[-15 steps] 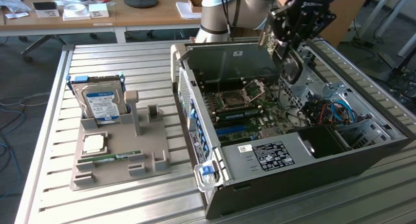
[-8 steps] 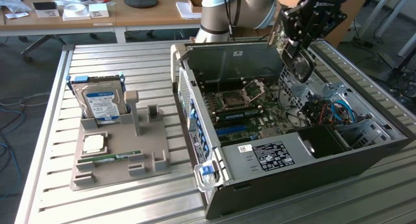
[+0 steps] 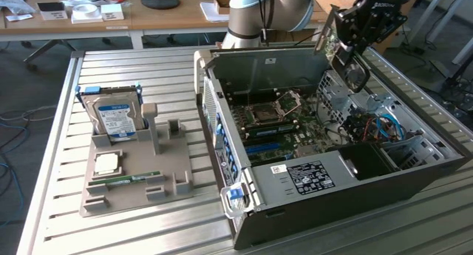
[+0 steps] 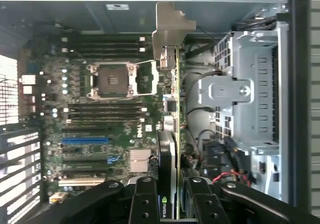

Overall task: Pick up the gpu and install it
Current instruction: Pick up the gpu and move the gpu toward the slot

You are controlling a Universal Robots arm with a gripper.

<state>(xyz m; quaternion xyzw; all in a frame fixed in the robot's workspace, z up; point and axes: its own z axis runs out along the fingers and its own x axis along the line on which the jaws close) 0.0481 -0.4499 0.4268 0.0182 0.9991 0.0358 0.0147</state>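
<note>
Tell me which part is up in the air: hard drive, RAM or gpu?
The gpu: the end effector holds it above the open case. The hard drive and RAM sit on the gray holder.

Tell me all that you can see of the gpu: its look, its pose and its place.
The gpu is a thin card seen edge-on: green board, black cooler side with a small green logo, silver metal bracket at one end. The gripper is shut on it, with fingers on both flat sides. It hangs over the open computer case, above the motherboard, not in a slot.
</note>
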